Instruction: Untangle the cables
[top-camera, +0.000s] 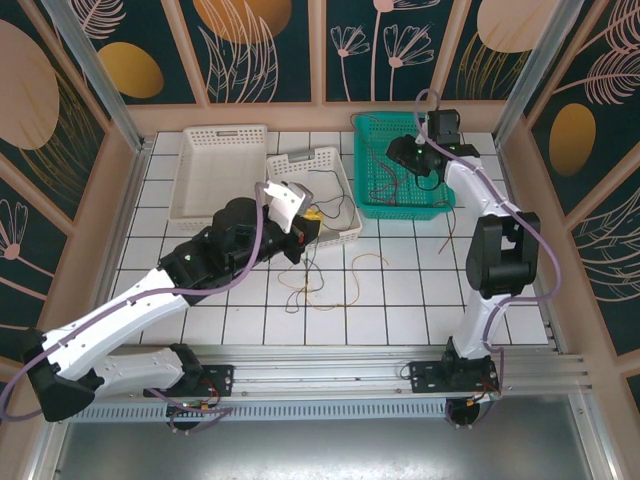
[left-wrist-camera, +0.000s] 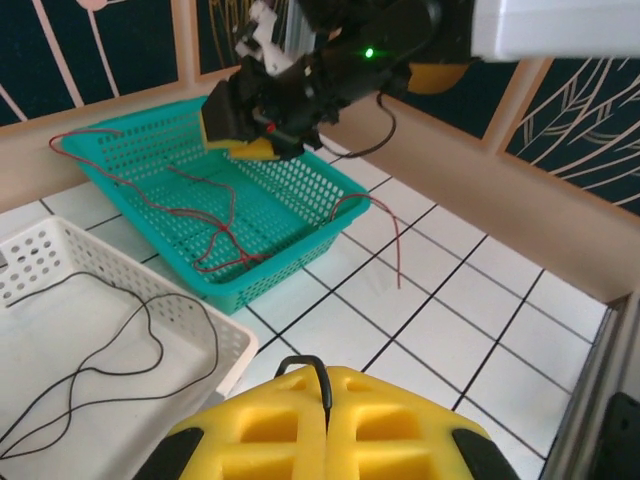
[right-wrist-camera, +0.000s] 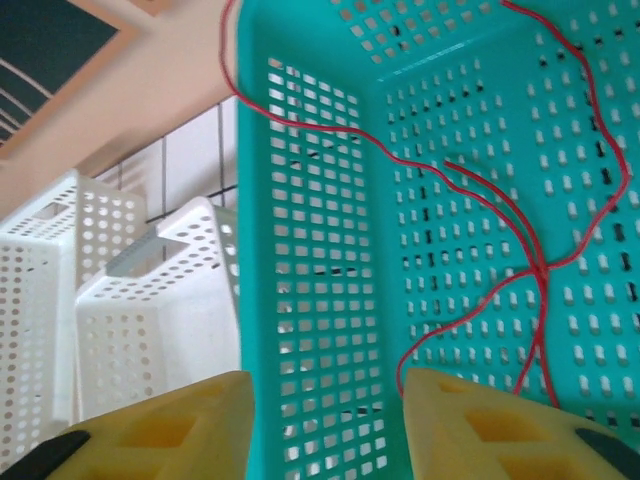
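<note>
Red cables (right-wrist-camera: 538, 268), beyond parted right fingers (right-wrist-camera: 480, 430)

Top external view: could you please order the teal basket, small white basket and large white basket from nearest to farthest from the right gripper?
From the right gripper:
1. teal basket, right beneath it, at the far right.
2. small white basket, next to the left, mid-table.
3. large white basket, farthest left.
</note>
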